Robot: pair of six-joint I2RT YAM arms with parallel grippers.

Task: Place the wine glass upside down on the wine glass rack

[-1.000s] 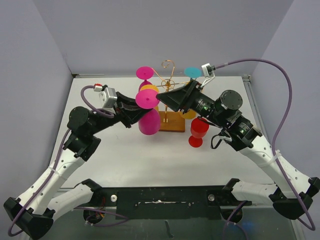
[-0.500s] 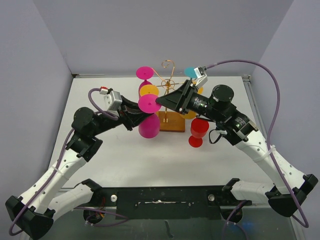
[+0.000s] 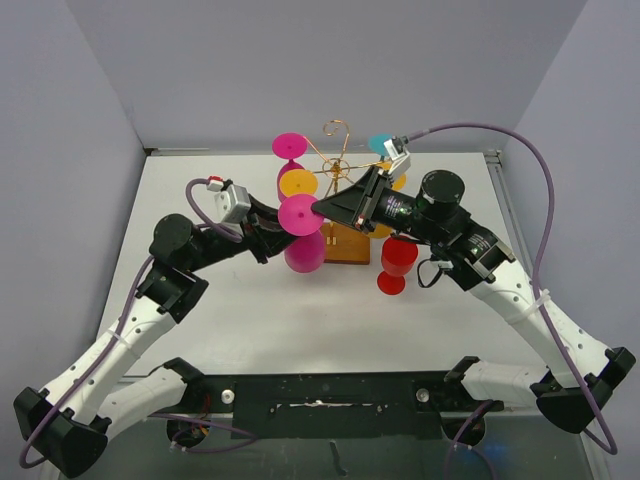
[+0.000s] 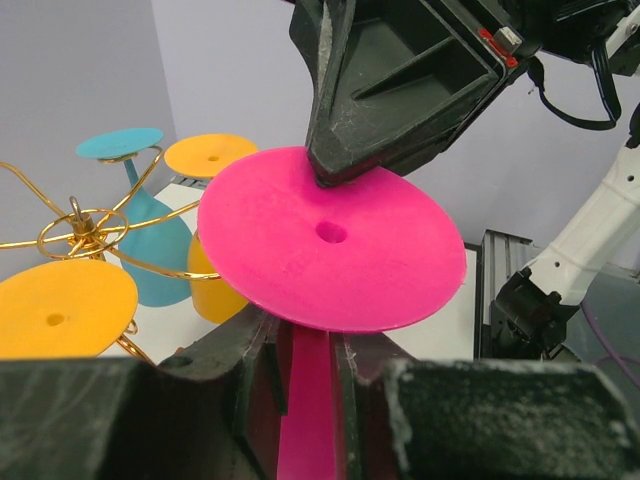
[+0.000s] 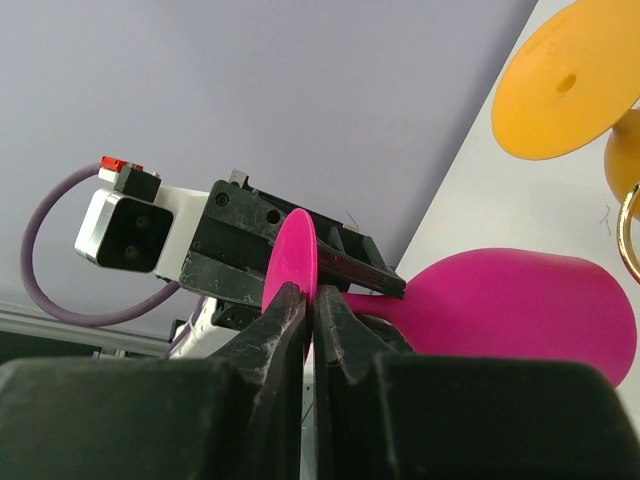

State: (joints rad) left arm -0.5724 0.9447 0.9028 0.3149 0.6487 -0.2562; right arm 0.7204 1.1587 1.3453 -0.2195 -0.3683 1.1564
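1. The left gripper (image 4: 305, 375) is clamping the stem of the magenta wine glass (image 4: 330, 240), jaws closed on it just under the foot.
2. The right gripper (image 5: 308, 300) is pinching the rim of that same foot from the opposite side, its fingers shut on the thin disc.
3. The glass is hanging in the air between the two arms, already inverted: foot up, bowl down, long axis close to upright.
4. The wine glass rack (image 3: 340, 172) is standing just beside the glass, toward the right arm, with its wire arms at about the foot's height.
5. An orange glass (image 4: 62, 305) and a teal glass (image 4: 155, 255) are hanging on it. Which curl is free is hard to tell.
6. The coming move is probably calling for a short sideways slide of the stem into an open curl.
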